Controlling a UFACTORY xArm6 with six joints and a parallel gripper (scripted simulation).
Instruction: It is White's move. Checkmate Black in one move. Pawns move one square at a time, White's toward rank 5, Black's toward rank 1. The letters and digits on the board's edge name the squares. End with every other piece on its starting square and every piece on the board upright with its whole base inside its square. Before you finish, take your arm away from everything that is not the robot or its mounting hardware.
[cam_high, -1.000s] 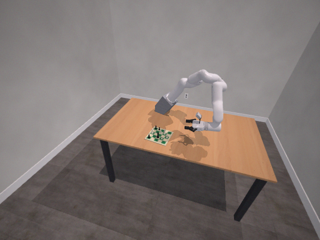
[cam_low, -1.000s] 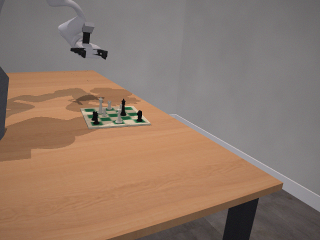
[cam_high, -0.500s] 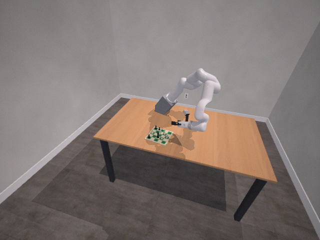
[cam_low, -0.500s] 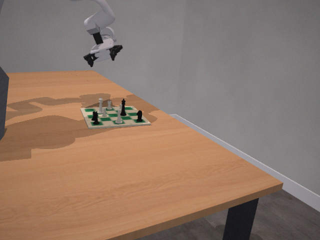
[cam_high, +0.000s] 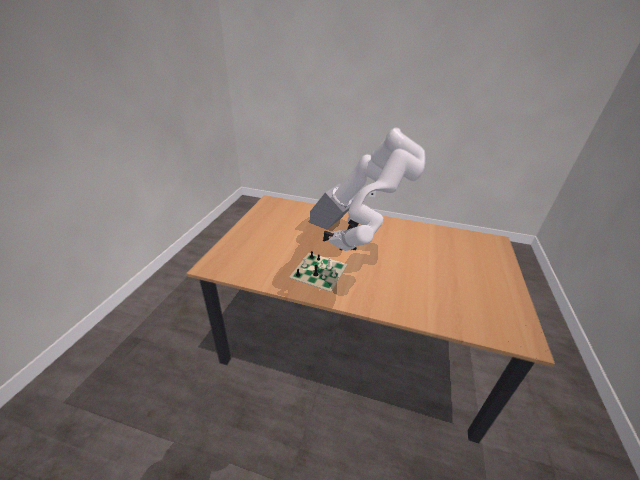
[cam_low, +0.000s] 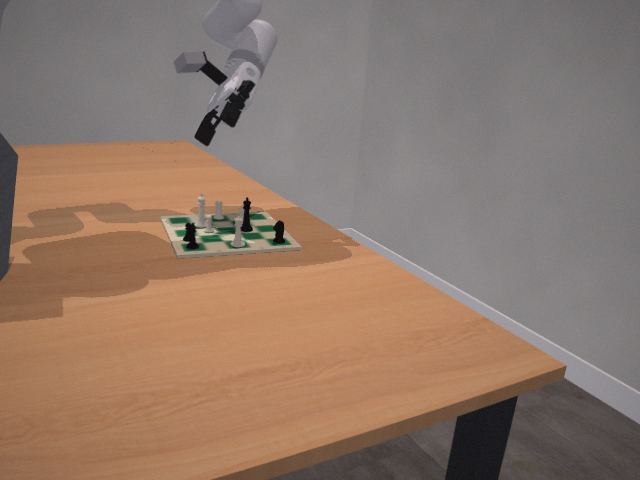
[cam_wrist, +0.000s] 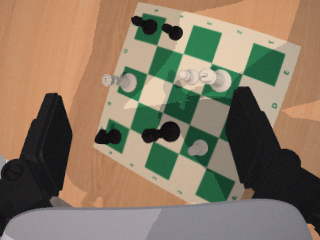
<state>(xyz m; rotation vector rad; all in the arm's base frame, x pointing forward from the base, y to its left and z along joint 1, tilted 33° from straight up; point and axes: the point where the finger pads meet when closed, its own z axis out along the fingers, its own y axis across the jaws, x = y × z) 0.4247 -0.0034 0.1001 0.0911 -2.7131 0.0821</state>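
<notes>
A small green and cream chessboard (cam_high: 317, 271) lies on the wooden table; it also shows in the exterior view (cam_low: 230, 233) and in the wrist view (cam_wrist: 196, 103). Several white and black pieces stand on it. In the exterior view I see a tall white piece (cam_low: 201, 209), a white rook (cam_low: 218, 209), a white bishop (cam_low: 237, 232), a tall black piece (cam_low: 246, 214), a black knight (cam_low: 279, 231) and two black pieces close together (cam_low: 190, 235). My gripper (cam_low: 217, 124) hangs tilted, well above the board's far side, open and empty (cam_wrist: 150, 136).
A grey box (cam_high: 326, 210), the arm's base, stands on the table behind the board. The table's edge runs close to the board's near side in the top view. The arm's shadow falls over the board.
</notes>
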